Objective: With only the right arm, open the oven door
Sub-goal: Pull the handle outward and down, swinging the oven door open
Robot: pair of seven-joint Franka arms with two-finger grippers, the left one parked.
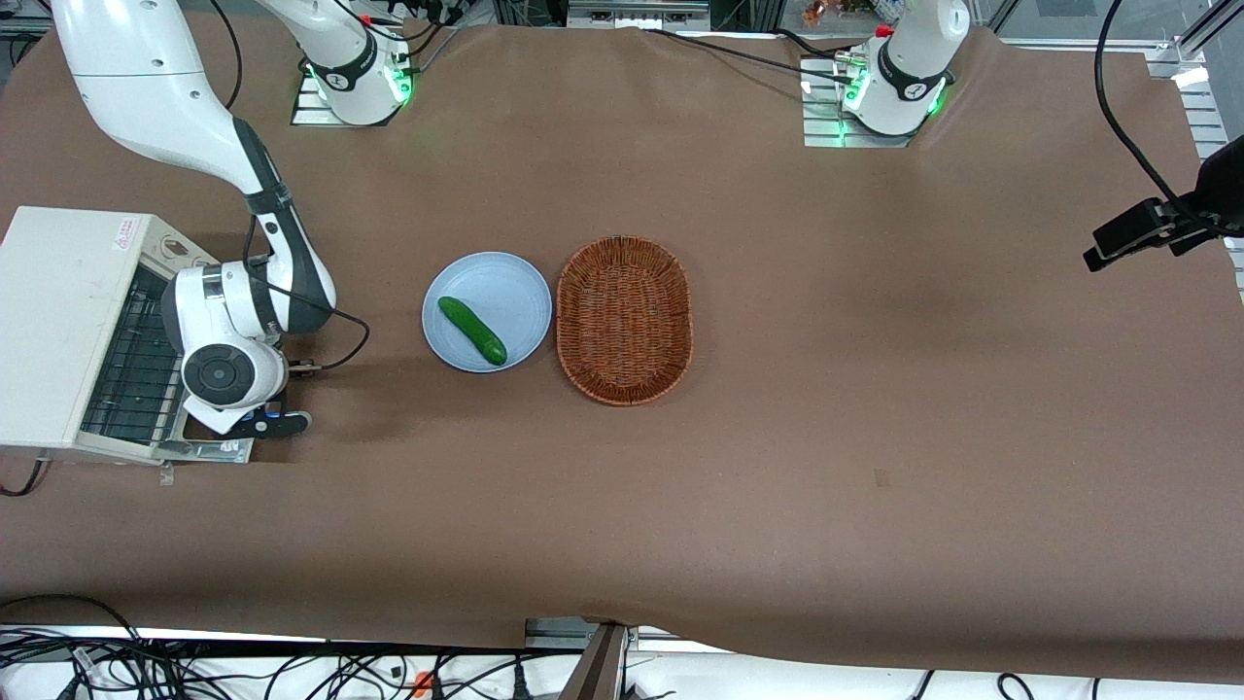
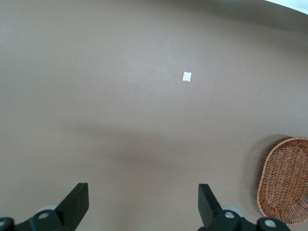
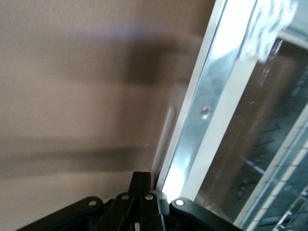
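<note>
Oven door (image 1: 209,449) at table's working-arm edge, swung down near flat, wire rack (image 1: 131,365) exposed, so you're nearly done. Right arm (image 1: 233,331) hangs low over door; gripper (image 3: 144,192) clenched, fingertips together against door's silver frame edge, pressing rather than grasping. Plate (image 1: 515,282), cucumber (image 1: 472,331), basket (image 1: 624,319) mid-table, out of swing path.

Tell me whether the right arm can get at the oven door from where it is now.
Probably yes. The right arm has its gripper right at the oven door's metal frame edge, fingers together. Nothing stands between them; the plate and basket lie farther toward the parked arm's end.
</note>
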